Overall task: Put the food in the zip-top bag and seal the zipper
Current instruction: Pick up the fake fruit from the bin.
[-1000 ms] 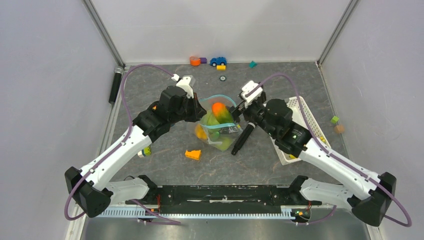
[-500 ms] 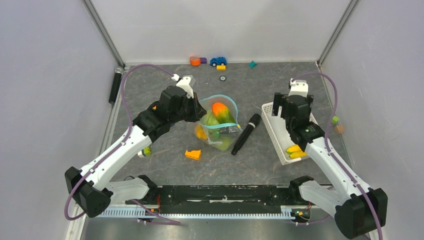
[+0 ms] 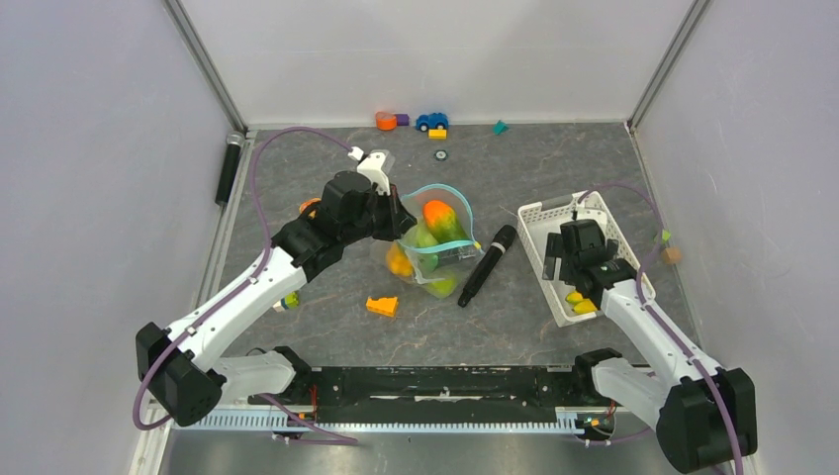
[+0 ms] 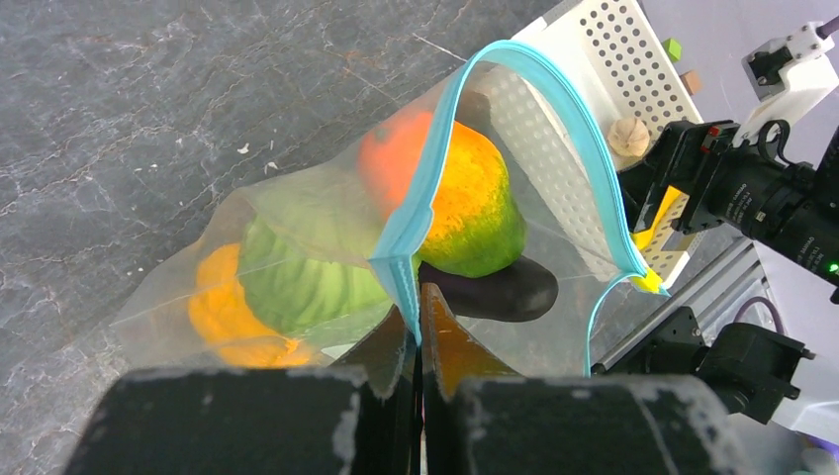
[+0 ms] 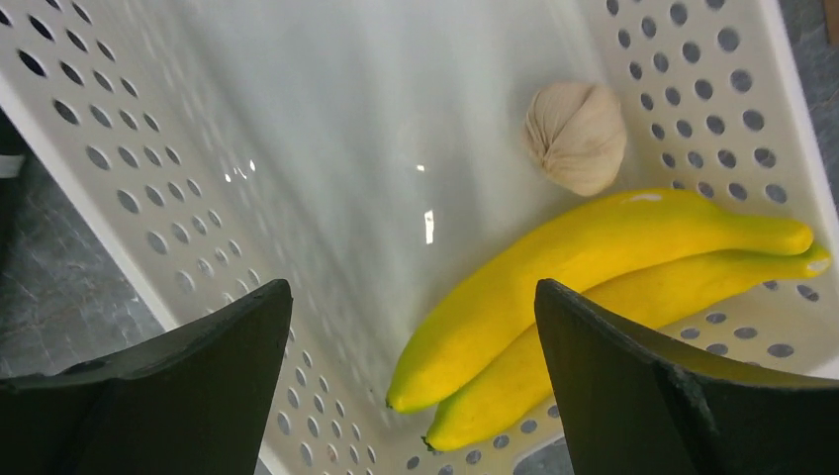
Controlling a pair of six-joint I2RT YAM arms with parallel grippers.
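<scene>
The right gripper point(image 5: 408, 297), fingers spread wide and empty, hangs in the white basket point(image 5: 119, 148) just above two yellow bananas point(image 5: 594, 267). Their long axis slants across the gap, and a garlic bulb point(image 5: 576, 137) lies beside them. The left gripper point(image 4: 418, 317), pinched shut on the zipper point(image 4: 420, 198), holds open the zip-top bag point(image 4: 297, 193), which contains a mango point(image 4: 475, 213) and green and orange pieces.

Dark marbled tabletop point(image 3: 534, 163), pale grey walls point(image 3: 435, 49), metal corner posts point(image 3: 203, 64)
</scene>
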